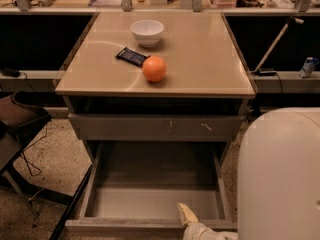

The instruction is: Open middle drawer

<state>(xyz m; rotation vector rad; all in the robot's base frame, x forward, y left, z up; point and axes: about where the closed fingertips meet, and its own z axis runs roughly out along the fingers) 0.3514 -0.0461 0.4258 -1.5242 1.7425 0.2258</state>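
Observation:
The middle drawer (150,200) is pulled far out at the bottom of the camera view. Its bare grey tray is open to view, and its plain flat front (125,227) lies along the lower edge of the frame. Above it sits the taller grey front with white scratch marks (155,127), almost closed. My gripper (192,223) is at the pulled-out drawer's front edge, right of centre, reaching over the front into the tray. Its lower part is cut off by the frame.
My white arm housing (280,179) fills the lower right. On the cabinet top (210,59) are an orange (154,69), a white bowl (147,32) and a dark packet (132,57). A dark chair (20,119) and cables stand on the floor at left.

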